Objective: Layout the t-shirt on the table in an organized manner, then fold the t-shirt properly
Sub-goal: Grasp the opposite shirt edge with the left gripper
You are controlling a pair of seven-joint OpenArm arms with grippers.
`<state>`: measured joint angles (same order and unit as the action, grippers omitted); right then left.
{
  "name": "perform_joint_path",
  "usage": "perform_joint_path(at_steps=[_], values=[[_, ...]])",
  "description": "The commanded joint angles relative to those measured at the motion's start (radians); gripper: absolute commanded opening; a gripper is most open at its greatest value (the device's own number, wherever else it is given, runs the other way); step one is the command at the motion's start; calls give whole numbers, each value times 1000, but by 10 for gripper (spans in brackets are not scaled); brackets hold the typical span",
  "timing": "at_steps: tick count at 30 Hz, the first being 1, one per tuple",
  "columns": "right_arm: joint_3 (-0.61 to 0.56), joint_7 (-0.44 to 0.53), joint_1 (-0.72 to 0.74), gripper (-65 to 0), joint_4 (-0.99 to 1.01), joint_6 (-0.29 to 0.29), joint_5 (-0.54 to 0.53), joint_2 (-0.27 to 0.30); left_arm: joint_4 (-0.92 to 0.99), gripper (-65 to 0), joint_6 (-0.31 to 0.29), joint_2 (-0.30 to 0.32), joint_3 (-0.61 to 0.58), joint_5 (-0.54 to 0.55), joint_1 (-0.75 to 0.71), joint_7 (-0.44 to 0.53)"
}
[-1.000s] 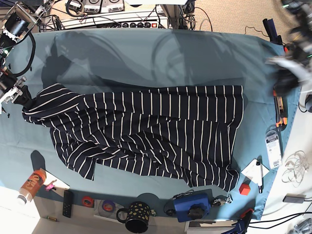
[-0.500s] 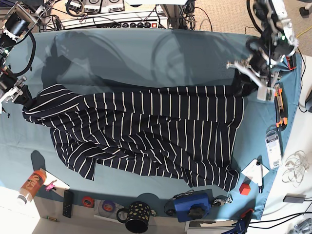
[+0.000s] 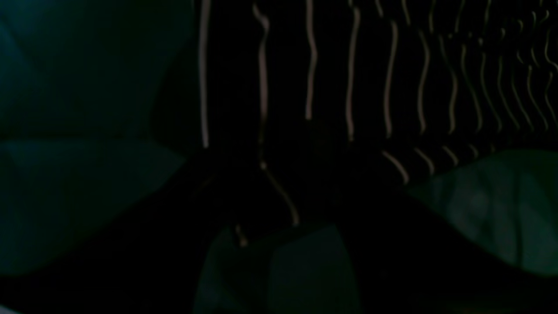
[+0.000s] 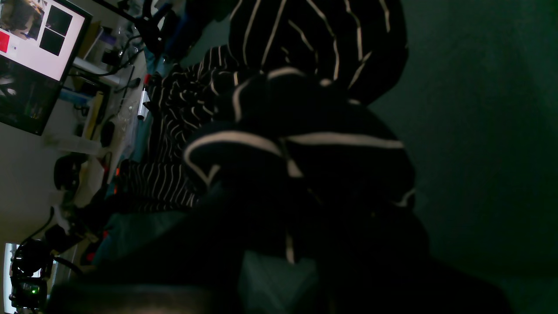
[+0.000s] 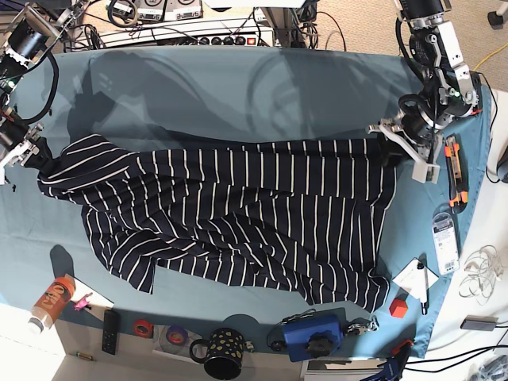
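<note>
**The shirt's far corner sits right under the left gripper**

The t-shirt (image 5: 230,218) lies spread across the middle of the table (image 5: 238,87). Its long way runs side to side across the base view. It is not flat yet. The part nearest the mug (image 5: 222,353) is bunched and slanted, and the edge farthest from the mug is almost straight.

There are 2 arms, 1 at each end of the shirt.

The right gripper (image 5: 36,155) is at the shirt's end near the orange bottle (image 5: 51,300). Its jaws are pressed together, pinching the shirt there. In the right wrist view, a lump of striped cloth (image 4: 301,144) sits bunched right in front of the camera.

The left gripper (image 5: 397,143) is at the other end of the shirt, by the corner nearest the orange-handled tool (image 5: 455,171). Its jaws are spread part way. The left wrist view is very dark, but it shows stripes (image 3: 348,74) close up and blue table on both sides. I cannot tell if the fingers touch the cloth yet.

I think the next move is for the left gripper to close on that corner. The corner lies just below it, toward the bottle end. The left arm is far nearer to it than the right arm. Then both arms could pull apart along the long way to smooth the shirt.
</note>
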<state>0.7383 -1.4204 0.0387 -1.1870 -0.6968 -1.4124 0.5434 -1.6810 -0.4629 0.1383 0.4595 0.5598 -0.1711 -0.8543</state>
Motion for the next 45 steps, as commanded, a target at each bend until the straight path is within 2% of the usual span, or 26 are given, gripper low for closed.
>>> perform_joint_path(at_steps=[1, 3, 6, 9, 12, 16, 20, 21, 24, 25, 28, 32, 34, 36, 38, 42, 45], values=[[7, 24, 14, -650, -17, -1, -30, 31, -14, -445, -5, 6, 3, 16, 10, 3], [7, 24, 14, -650, -18, -1, -31, 31, -14, -502, -5, 6, 3, 31, 10, -20], [7, 24, 14, -650, -17, -1, -30, 31, -14, -650, -5, 6, 3, 87, 11, -16], [7, 24, 14, -650, -17, -1, -30, 31, -17, -650, -4, 6, 4, 148, 11, -10], [7, 24, 14, -650, -18, -1, -30, 31, -39, -650, -5, 6, 9, 152, 10, -16], [7, 24, 14, -650, -17, -1, -31, 31, -93, -650, -6, 6, 48, 216, 11, -59], [7, 24, 14, -650, -17, -1, -31, 31, -108, -650, -6, 6, 102, 170, 10, -65], [7, 24, 14, -650, -17, -1, -31, 31, -108, -634, -6, 7, 112, 146, 10, -62], [7, 24, 14, -650, -18, -1, -31, 31, -108, -411, -7, 7, 124, 72, 10, -19], [7, 24, 14, -650, -18, -1, -31, 31, -107, -380, -14, 6, 123, 46, 10, 1], [7, 24, 14, -650, -17, -1, -31, 31, -97, -377, -75, 14, 94, -8, 11, 16], [7, 24, 14, -650, -17, -1, -31, 31, -53, -377, -76, 30, -4, -50, 18, 16], [7, 24, 14, -650, -18, -1, -31, 31, -37, -377, -50, 36, -35, -102, 29, 17], [7, 24, 14, -650, -18, -1, -30, 31, -34, -377, 23, 40, -41, -130, 39, 17], [7, 24, 14, -650, -17, -1, -30, 31, -34, -377, 61, 42, -37, -158, 48, 16], [7, 24, 14, -650, -17, -1, -30, 31, -34, -377, 58, 42, -36, -183, 52, 13], [7, 24, 14, -650, -18, -1, -30, 31, -34, -377, 26, 42, -36, -182, 52, 7]])
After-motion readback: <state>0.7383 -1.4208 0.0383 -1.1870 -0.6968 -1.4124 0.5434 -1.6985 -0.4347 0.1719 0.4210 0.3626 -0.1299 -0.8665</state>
